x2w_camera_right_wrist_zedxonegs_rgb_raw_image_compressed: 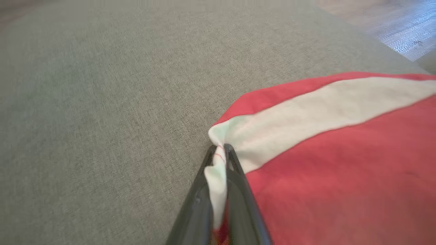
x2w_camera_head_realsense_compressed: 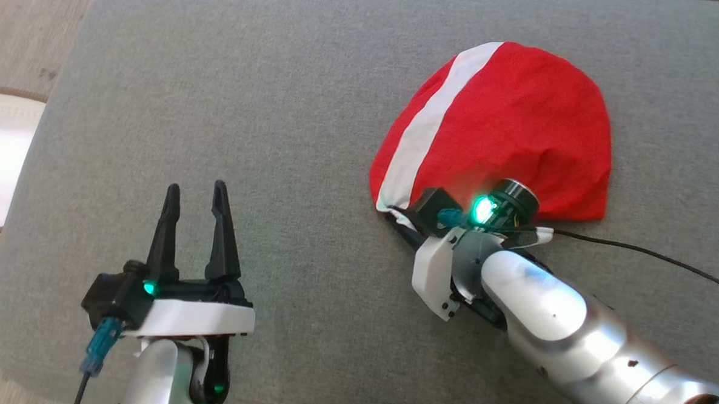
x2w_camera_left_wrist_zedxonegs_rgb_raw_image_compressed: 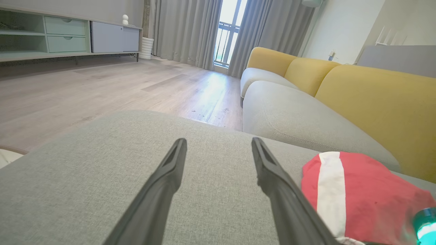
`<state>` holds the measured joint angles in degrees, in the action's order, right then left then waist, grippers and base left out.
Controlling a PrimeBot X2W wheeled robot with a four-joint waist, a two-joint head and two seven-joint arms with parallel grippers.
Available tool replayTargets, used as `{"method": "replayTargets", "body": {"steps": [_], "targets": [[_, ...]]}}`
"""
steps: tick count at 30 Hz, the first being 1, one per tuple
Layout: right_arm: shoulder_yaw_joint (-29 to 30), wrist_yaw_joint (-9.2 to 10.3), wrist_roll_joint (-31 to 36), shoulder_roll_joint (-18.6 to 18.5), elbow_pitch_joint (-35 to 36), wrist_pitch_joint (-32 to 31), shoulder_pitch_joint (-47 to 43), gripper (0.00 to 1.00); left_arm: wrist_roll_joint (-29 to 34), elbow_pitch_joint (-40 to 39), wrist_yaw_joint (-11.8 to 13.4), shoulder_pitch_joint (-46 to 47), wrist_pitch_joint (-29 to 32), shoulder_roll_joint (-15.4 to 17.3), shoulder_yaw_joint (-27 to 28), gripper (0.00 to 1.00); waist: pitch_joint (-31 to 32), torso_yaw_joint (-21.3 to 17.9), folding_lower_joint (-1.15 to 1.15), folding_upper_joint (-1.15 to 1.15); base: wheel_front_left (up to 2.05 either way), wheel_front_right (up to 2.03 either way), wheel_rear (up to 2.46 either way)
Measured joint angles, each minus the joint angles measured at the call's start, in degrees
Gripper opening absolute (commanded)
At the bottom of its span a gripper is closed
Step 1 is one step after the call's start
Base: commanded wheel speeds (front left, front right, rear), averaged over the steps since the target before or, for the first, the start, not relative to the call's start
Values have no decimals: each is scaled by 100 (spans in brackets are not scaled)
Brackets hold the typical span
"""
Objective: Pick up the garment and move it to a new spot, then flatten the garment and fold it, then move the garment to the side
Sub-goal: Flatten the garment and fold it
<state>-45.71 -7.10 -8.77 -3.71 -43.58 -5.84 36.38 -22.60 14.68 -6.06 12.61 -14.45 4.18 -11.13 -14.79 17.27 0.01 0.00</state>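
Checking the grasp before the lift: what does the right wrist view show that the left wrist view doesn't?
The right wrist view adds the grip itself: the right end effector shut on a pinched fold of the garment at its white stripe.
The left wrist view adds the left end effector, open and pointing across bare cushion, plus yellow sofa backs and curtains.
Shared: the red garment lying on the grey cushion, and some wooden floor.
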Motion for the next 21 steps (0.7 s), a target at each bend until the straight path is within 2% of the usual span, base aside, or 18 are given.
{"method": "replayTargets", "body": {"steps": [4, 8, 17, 21], "targets": [[132, 0, -141, -12, 37, 336, -2, 0, 92, 4, -8, -1, 0, -14, 102, 100, 94, -84, 0, 0, 0, 0, 0], [338, 0, -348, -31, 431, 907, 202, 0, 149, 4, -52, -10, 0, -45, 166, 100, 284, -213, -1, 0, 0, 0, 0], [223, 0, -1132, -40, 1610, 1636, 1429, 0, 149, -9, -59, -136, 0, -93, 202, 100, 673, -352, -1, 0, 0, 0, 0], [657, 0, -1613, -36, 1989, 1859, 2005, 0, 149, -10, -103, -286, 0, -94, 220, 100, 787, -364, -1, 0, 0, 0, 0]]}}
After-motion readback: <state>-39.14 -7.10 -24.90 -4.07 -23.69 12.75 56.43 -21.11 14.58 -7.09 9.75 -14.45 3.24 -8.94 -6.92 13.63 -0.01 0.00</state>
